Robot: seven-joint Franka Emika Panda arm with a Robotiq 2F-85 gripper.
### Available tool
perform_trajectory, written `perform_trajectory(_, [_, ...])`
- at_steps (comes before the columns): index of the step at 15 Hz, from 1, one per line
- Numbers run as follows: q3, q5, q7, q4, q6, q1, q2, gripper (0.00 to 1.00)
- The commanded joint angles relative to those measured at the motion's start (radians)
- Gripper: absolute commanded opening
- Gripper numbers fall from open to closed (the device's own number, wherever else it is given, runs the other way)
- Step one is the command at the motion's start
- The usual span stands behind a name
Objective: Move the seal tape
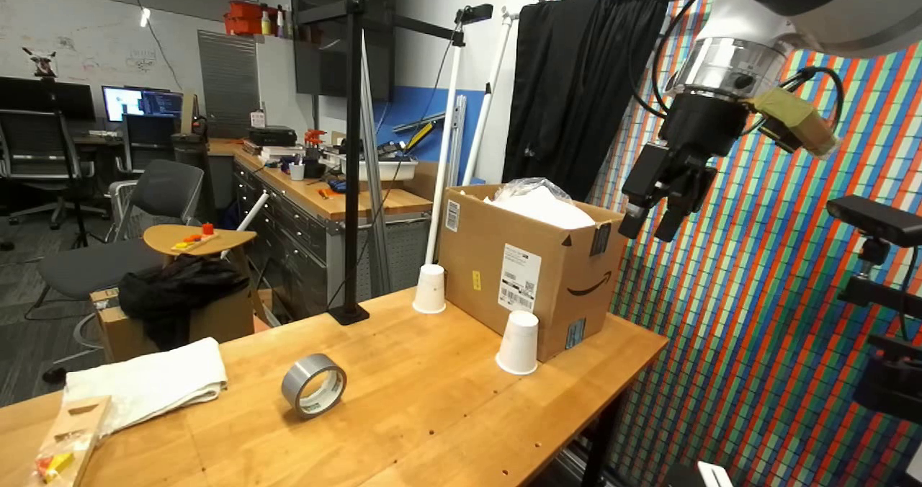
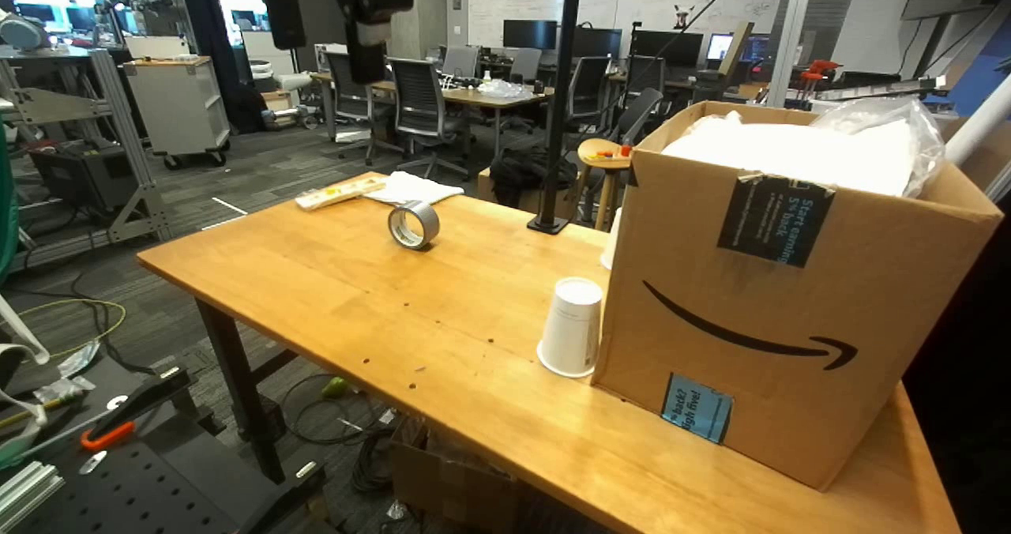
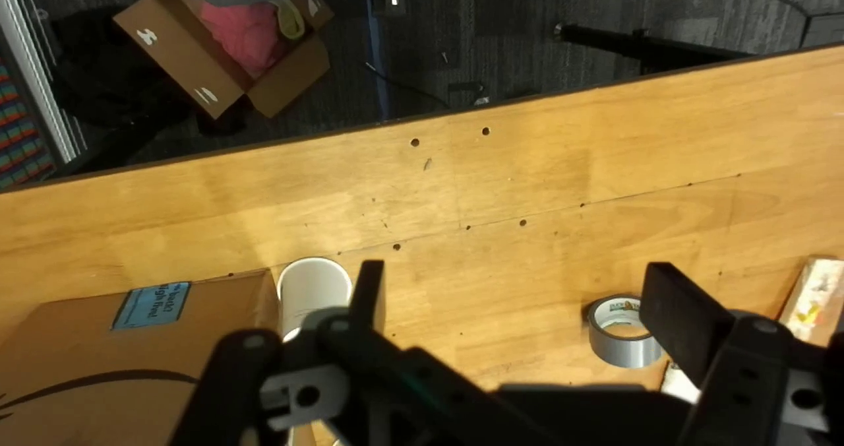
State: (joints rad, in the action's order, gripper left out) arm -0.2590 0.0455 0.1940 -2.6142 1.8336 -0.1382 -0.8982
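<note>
The seal tape, a silvery-grey ring, stands on its edge on the wooden table in both exterior views (image 1: 301, 374) (image 2: 427, 219). In the wrist view the tape (image 3: 625, 351) lies at the lower right, its right side partly hidden behind a finger. My gripper (image 1: 652, 225) is high above the table, near the cardboard box end and well apart from the tape. It also shows at the top of an exterior view (image 2: 328, 52). In the wrist view the fingers (image 3: 511, 278) are wide apart with nothing between them.
A tall cardboard box (image 1: 475, 271) stands on the table, with two upside-down white paper cups (image 1: 517, 344) (image 1: 430, 291) beside it. A folded white cloth (image 1: 148, 379) and a wooden holder (image 1: 81, 429) lie beyond the tape. A black post (image 1: 351, 184) rises at the table edge.
</note>
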Motion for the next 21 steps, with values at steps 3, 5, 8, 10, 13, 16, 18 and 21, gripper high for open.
perform_trajectory(3, [0.083, -0.046, -0.024, -0.044, 0.082, 0.065, 0.052, 1.00])
perform_trajectory(5, [0.121, -0.067, -0.046, -0.047, 0.111, 0.099, 0.096, 1.00])
perform_trajectory(8, [0.184, -0.133, -0.095, -0.024, 0.189, 0.162, 0.201, 1.00])
perform_trajectory(10, [0.222, -0.175, -0.129, 0.004, 0.247, 0.196, 0.279, 1.00])
perform_trajectory(13, [0.269, -0.216, -0.175, 0.048, 0.331, 0.229, 0.395, 1.00])
perform_trajectory(16, [0.306, -0.243, -0.212, 0.116, 0.412, 0.252, 0.531, 1.00])
perform_trajectory(18, [0.329, -0.250, -0.231, 0.171, 0.442, 0.263, 0.612, 1.00])
perform_trajectory(21, [0.357, -0.257, -0.241, 0.246, 0.482, 0.283, 0.725, 1.00])
